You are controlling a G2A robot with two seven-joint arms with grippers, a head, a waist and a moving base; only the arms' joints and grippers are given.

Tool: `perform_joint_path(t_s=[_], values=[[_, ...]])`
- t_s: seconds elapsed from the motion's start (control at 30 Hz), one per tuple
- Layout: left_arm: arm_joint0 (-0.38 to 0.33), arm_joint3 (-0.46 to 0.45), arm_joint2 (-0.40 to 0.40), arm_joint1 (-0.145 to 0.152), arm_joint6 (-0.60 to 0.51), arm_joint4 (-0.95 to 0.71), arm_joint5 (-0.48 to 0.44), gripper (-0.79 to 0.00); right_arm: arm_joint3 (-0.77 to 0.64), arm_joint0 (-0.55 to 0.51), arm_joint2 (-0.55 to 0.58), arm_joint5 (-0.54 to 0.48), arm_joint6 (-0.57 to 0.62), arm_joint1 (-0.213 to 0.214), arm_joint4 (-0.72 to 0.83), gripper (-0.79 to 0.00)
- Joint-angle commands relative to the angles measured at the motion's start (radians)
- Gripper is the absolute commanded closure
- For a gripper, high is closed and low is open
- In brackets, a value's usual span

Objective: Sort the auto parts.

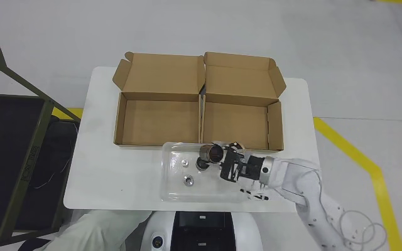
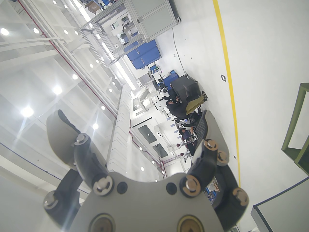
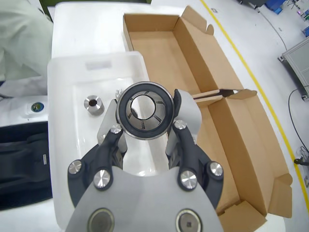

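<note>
White bench [image 1: 100, 157] on pale, yellow-lined floor [image 1: 352, 63]; at its front edge the right gripper [image 3: 144, 102] clamps a metal ring [image 3: 145, 114] above a clear tray [image 1: 173, 188]; left gripper [image 2: 131, 119] stands spread apart.

1. Bright, even overhead light; lamps [image 2: 27, 111] beyond the left gripper's [image 2: 132, 119] spread fingers flare into streaks.
2. Glare whitens the tray [image 3: 96, 59] past the right gripper's [image 3: 146, 102] fingers; the sleeve [image 3: 154, 119] clamped between them gleams.
3. Shadows are soft; wrist views bend at their edges.
</note>
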Motion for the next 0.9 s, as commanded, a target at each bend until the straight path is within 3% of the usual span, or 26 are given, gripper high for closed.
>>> perform_joint_path(t_s=[0.0,0.43,0.87], values=[[0.000,0.000,0.000,0.000,0.000,0.000,0.000,-0.785,0.002,0.017,-0.012,0.018,-0.043,-0.003,0.002,0.000],[0.000,0.000,0.000,0.000,0.000,0.000,0.000,-0.785,0.024,0.106,-0.051,0.039,-0.324,-0.018,0.097,0.000],[0.000,0.000,0.000,0.000,0.000,0.000,0.000,-0.785,-0.042,0.052,0.066,0.123,-0.526,-0.010,0.130,0.000]])
